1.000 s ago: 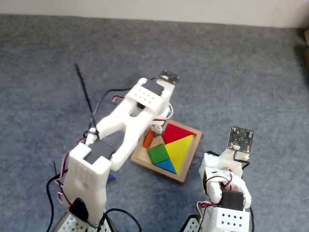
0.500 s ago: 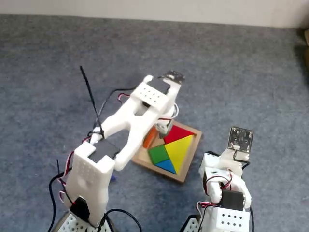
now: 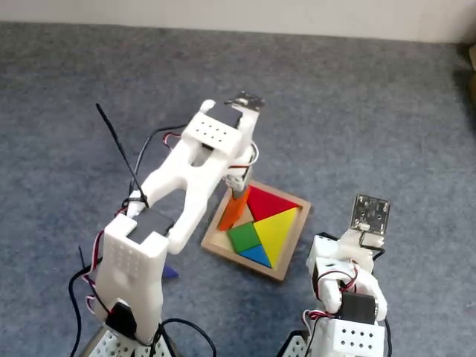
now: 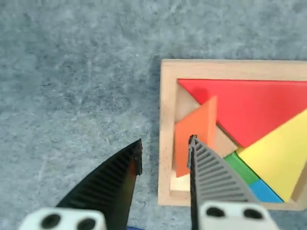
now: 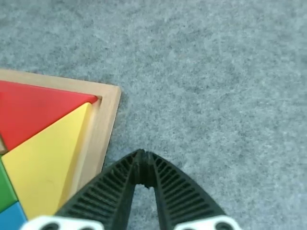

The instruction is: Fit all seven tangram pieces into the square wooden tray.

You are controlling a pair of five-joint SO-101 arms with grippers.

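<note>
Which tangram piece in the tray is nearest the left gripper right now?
The orange piece, right at one fingertip of the open left gripper. The red, yellow, green and blue pieces lie farther across the tray.

Surface is grey-blue short-pile carpet (image 3: 387, 111), flecked texture, same in both wrist views. A pale cream strip (image 3: 223, 15) runs along the far edge in the high view; can't tell if it's wall or skirting. A small brown object (image 3: 472, 59) is cut off at the right edge, can't identify it. Lighting is even and diffuse, shadows soft.
</note>
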